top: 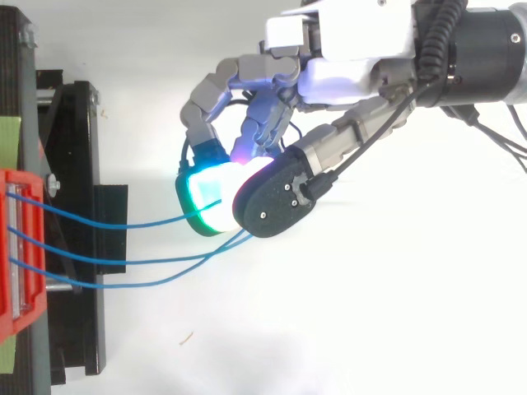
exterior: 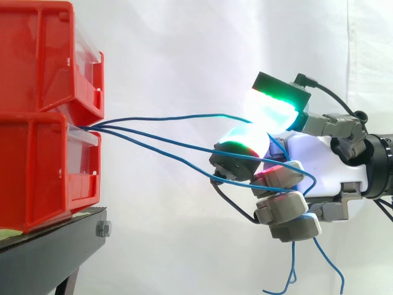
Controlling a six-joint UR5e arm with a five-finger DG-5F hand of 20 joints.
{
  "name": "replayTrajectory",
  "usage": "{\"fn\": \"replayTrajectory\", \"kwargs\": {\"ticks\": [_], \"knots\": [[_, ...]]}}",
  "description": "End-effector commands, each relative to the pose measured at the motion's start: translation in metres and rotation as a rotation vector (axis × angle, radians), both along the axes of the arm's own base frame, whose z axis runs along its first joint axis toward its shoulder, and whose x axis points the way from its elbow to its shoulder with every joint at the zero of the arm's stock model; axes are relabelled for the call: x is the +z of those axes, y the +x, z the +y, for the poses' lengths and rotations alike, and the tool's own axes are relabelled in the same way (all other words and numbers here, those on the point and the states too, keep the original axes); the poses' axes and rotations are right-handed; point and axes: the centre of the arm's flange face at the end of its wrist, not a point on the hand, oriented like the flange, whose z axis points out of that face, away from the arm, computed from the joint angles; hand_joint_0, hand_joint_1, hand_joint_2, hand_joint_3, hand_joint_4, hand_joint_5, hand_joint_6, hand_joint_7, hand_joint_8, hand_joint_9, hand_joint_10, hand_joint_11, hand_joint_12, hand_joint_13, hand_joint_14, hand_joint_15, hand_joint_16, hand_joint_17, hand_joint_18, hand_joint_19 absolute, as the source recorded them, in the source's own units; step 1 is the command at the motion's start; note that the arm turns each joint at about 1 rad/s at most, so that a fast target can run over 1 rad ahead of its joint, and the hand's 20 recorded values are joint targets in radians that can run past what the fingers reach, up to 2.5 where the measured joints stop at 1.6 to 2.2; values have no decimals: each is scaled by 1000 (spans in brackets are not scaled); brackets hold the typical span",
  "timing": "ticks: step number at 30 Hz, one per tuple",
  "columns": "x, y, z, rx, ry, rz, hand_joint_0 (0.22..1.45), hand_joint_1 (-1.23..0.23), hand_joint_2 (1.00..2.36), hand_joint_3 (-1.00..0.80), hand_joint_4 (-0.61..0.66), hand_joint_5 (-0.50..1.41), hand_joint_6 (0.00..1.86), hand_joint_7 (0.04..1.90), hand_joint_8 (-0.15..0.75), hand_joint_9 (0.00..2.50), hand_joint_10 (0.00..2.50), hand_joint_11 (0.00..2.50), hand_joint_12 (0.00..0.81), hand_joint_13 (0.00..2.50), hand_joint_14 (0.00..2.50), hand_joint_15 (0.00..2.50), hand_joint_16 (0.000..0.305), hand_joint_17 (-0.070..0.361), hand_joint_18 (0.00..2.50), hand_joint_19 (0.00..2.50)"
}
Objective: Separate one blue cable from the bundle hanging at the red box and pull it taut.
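1. The hand [exterior: 319,161] reaches in from the right, its thumb and one finger closed together and pinching the top blue cable [exterior: 172,116] between glowing pads [exterior: 249,140].
2. That cable runs almost level from the stacked red bins [exterior: 37,74] to the pinch.
3. The two lower blue cables [top: 123,262] slope down across the other curled fingers, their loose ends dangling below.
4. The bins sit on a black stand [exterior: 49,252].
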Motion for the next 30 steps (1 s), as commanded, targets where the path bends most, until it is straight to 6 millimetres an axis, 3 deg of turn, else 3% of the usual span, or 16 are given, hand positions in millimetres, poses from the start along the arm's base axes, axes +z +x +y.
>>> {"fn": "replayTrajectory", "kwargs": {"ticks": [1,9,11,16,23,30], "knots": [[0,0,0,0,0,2,595,-781,1010,-61,-156,-132,916,1083,362,1001,275,1311,438,1065,15,1187,53,120,1037,994],[-11,-6,0,2,-36,28,595,-783,1009,-55,-153,-129,916,1073,366,1012,210,1314,435,1058,15,1162,54,121,1038,962],[-11,-7,0,2,-59,28,595,-784,1008,-55,-154,-128,914,1070,361,1013,0,1298,422,1000,19,1043,53,119,1026,933],[-13,-7,2,12,-131,21,594,-784,1008,-53,-153,-128,913,1074,356,993,5,1234,423,978,19,1002,53,118,1011,926],[-31,-12,7,16,-155,-3,594,-785,1007,-50,-159,-126,911,1085,356,993,4,1227,422,979,20,1009,53,120,1010,929],[-31,-10,15,8,-155,-10,592,-786,1007,-42,-152,-125,910,1084,358,997,3,1226,429,980,19,1008,54,120,1008,929]]}}
